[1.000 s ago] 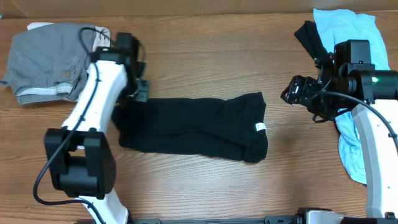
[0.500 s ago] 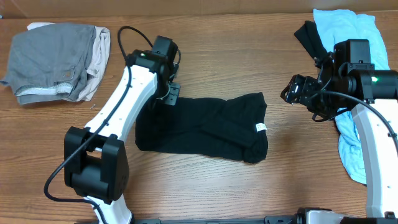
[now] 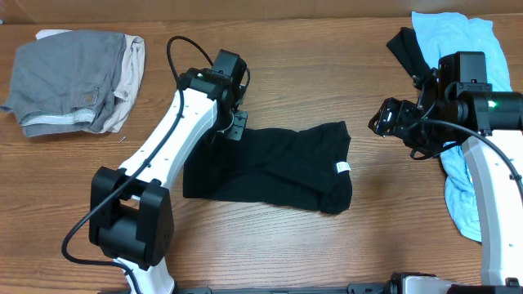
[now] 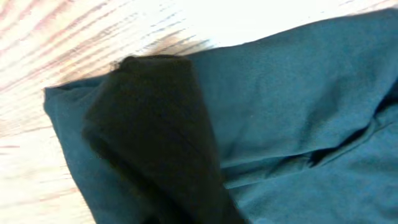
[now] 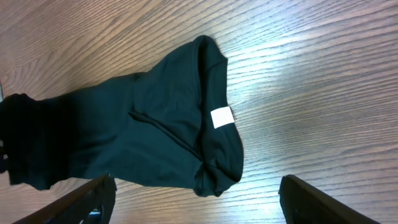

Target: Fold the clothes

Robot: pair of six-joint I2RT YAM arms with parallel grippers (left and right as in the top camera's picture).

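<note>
A black garment (image 3: 278, 167) lies across the middle of the wooden table, with a white tag (image 3: 342, 167) near its right end. My left gripper (image 3: 231, 126) is shut on the garment's left end and holds it lifted over the cloth. In the left wrist view the pinched fold (image 4: 155, 143) rises toward the camera and hides the jaws, above the flat part of the black garment (image 4: 298, 106). My right gripper (image 3: 384, 121) is open and empty, hovering apart from the garment's right end. Its wrist view shows the black garment (image 5: 143, 130), the tag (image 5: 222, 117) and the spread fingers (image 5: 199, 202).
A pile of grey and beige folded clothes (image 3: 65, 77) sits at the back left. A heap of light blue clothes (image 3: 462, 41) with a black piece (image 3: 404, 45) lies at the right, partly under the right arm. Bare wood (image 3: 270, 245) runs along the front.
My left gripper has moved to the right with the garment's left end, drawing that end in over the cloth so the garment is shorter. The right arm has not moved.
</note>
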